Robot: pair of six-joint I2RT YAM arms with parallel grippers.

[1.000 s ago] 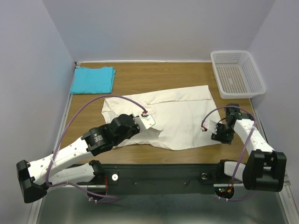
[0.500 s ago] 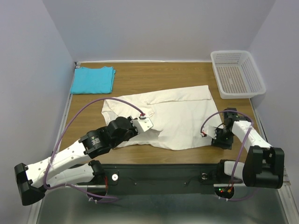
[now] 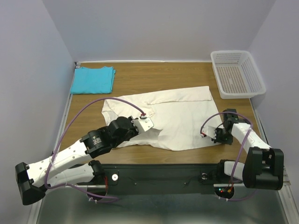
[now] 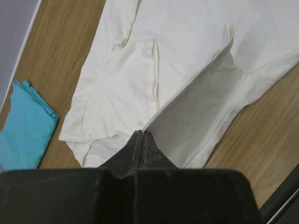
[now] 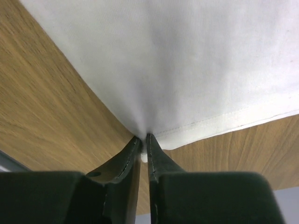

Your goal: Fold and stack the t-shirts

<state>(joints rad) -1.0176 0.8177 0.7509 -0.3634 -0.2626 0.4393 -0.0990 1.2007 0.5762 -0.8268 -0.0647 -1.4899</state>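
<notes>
Progress: roughly half done, by my judgement. Turquoise shirt (image 3: 93, 80) lies folded as a tidy rectangle at the far left corner of the bench (image 3: 154, 77); it looks finished and ready to serve as the base of the stack. Cream shirt (image 3: 177, 114) lies spread across the middle of the bench, doubled over on its left side but nowhere near a compact fold. Remaining: complete its folds, then set it on the turquoise one, which sits well apart from it. White mesh basket (image 3: 237, 73) stands at the far right. Left jaws: pressed together, gripping the edge of a turned-over flap on the near left part of the cream shirt. Right jaws: nearly closed, the thin gap filled by the near right hem corner of the same shirt.
</notes>
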